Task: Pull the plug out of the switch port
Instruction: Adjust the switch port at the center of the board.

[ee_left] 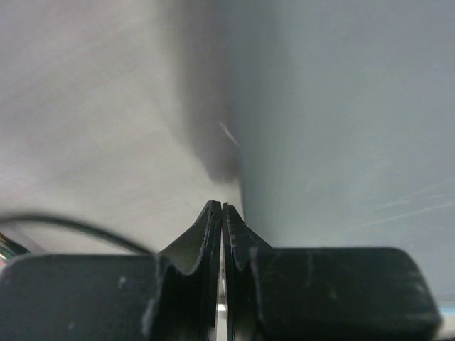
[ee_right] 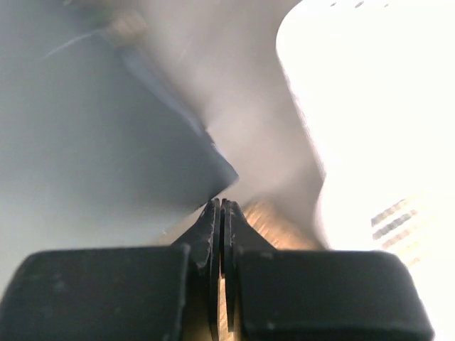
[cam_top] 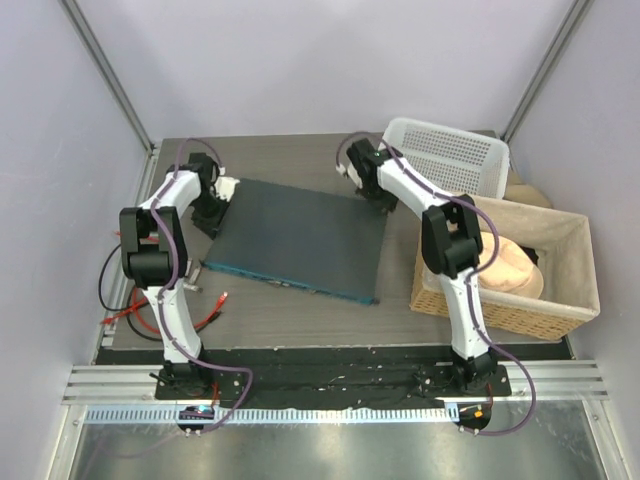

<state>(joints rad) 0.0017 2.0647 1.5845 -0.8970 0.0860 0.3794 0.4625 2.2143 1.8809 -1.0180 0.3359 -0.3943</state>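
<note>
Looking from the top, the switch [cam_top: 295, 240] was seen lying flat in the middle of the table [cam_top: 300, 325], turned a little, with its blue front edge facing the near side. No plug could be made out for sure in that edge; it was too small to tell. The left gripper [cam_top: 211, 218] was found at the left edge of the switch, nearer the front corner, and the right gripper [cam_top: 372, 195] at the far right corner. Only the right one was well away from the front edge. A red wire [cam_top: 212, 303] and a black wire [cam_top: 103, 285] lay on the left and could be snagged if the left arm were swung low. The white basket [cam_top: 445, 150] and the wicker basket [cam_top: 510, 318] stood close on the right, so little room was left there. Open room was seen in front of the switch.

From the left wrist, the fingers were seen pressed shut with nothing between them, right at an edge of the switch. The switch could be pushed or scraped if the arm were moved sideways.

From the right wrist, the fingers were also seen shut and empty, just by a sharp corner of the switch, with the white basket near. The basket could be bumped. With both grippers shut, no plug could be grabbed until one was opened.
</note>
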